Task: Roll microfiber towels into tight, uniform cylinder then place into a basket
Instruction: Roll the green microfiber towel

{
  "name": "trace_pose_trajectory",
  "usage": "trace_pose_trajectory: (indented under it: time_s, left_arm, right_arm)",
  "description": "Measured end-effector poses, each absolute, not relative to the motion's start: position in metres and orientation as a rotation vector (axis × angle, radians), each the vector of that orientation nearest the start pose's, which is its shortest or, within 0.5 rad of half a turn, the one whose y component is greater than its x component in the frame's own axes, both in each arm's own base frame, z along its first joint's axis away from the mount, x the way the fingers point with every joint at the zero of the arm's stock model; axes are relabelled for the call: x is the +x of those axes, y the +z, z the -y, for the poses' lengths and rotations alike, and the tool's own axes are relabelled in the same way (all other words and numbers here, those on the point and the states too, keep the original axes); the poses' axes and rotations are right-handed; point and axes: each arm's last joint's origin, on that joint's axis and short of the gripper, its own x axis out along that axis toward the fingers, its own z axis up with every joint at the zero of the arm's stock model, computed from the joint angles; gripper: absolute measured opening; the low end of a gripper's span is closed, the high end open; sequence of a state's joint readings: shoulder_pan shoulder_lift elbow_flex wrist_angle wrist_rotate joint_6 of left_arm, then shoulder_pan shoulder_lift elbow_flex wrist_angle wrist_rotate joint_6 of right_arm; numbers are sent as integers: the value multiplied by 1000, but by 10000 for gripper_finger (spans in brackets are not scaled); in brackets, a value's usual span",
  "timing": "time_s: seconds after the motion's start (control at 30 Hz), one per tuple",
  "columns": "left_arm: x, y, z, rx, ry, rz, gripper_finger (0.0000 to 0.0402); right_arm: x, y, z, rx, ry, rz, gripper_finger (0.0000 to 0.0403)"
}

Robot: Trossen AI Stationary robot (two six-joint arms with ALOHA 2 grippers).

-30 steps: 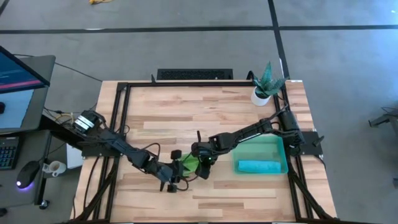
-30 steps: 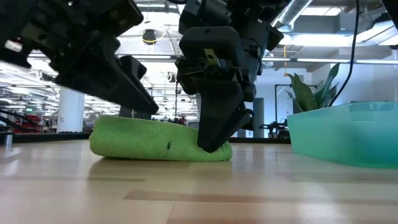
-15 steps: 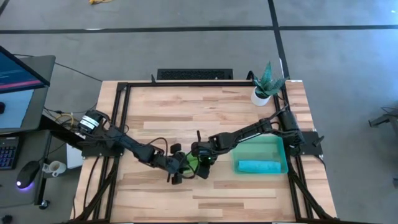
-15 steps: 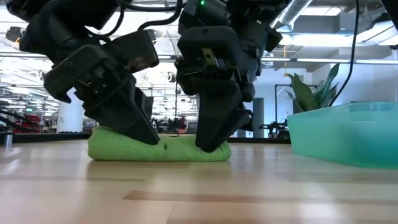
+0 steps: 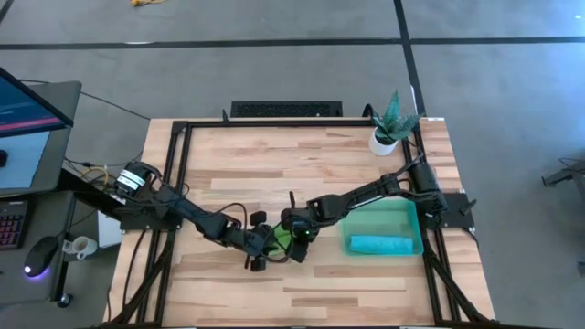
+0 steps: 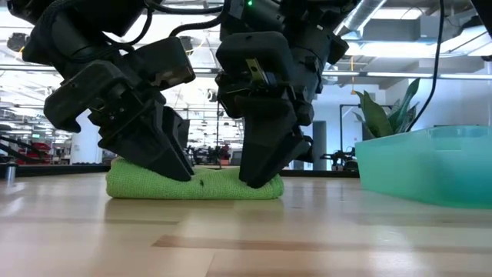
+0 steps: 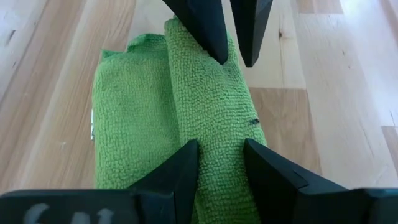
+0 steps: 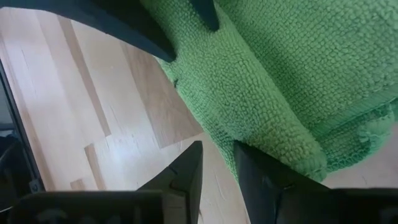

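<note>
Lime green microfiber towel roll (image 6: 194, 183), long axis spanning both end effectors: left end effector (image 6: 165, 161) and right end effector (image 6: 257, 173) each pinch 1 end.

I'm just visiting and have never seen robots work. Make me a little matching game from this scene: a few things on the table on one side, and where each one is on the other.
Things:
1. green towel
2. blue towel
3. potted plant
4. basket

Places:
A. far right corner of the table
B. inside the basket
C. rolled on the wood, between the two tools
D. right side of the table, near the right arm's base

Pairs: 1-C, 2-B, 3-A, 4-D
</note>
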State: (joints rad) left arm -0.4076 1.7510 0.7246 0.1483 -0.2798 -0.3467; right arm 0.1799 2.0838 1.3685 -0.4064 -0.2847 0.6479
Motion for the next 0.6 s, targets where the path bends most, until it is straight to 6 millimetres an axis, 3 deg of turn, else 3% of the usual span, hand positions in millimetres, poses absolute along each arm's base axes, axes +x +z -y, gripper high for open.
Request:
trace_pose_trajectory:
  time_s: [0.2,0.4,0.6]
  left_arm:
    - [282,110,114,-16,26,-860,125]
    - [282,109,113,-27,33,-869,125]
    - [281,109,113,-29,31,-873,125]
  right_arm:
    - [403,146,-81,537,67,-1198,120]
    - [392,173,-86,350,103,-1153,120]
    - [375,186,-122,46,103,-1116,120]
